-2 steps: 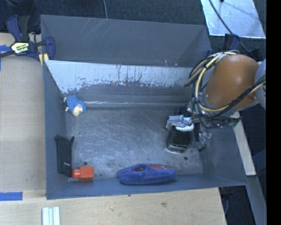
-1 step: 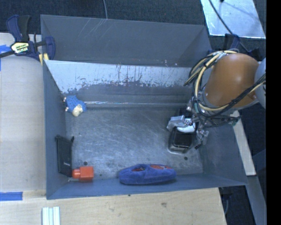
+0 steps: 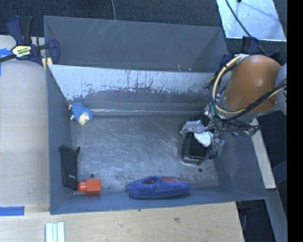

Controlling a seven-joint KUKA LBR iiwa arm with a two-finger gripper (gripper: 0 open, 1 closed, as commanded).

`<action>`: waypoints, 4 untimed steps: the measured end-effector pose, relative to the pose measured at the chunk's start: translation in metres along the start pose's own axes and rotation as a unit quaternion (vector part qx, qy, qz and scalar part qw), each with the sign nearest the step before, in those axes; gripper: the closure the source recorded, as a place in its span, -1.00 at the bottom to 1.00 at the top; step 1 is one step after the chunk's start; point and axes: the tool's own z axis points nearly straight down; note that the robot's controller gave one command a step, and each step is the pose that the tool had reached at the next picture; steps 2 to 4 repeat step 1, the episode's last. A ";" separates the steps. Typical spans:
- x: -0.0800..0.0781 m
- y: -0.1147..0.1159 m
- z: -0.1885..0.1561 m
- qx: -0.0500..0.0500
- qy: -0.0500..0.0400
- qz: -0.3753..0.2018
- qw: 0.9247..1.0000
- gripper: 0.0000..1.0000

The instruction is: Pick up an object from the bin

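My gripper point(image 3: 201, 144) is low at the right side of the bin, right over a small black box-like thing point(image 3: 193, 151) with a pale rim that lies on the floor there. The gripper's metal parts cover the top of this black thing. A blue soft shoe-shaped thing point(image 3: 158, 187) with a red patch lies along the front wall, a little to the left of the gripper.
A black flat bar point(image 3: 69, 166) leans in the front left corner, with a small orange block point(image 3: 90, 186) beside it. A blue and yellow small toy point(image 3: 81, 113) sits at the back left. The arm's orange cover and cables hang over the right wall.
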 end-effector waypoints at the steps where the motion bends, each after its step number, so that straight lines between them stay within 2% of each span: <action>1: 0.040 -0.009 -0.124 0.011 0.007 -0.008 1.000 1.00; 4: 0.040 -0.009 -0.124 0.011 0.007 -0.008 1.000 1.00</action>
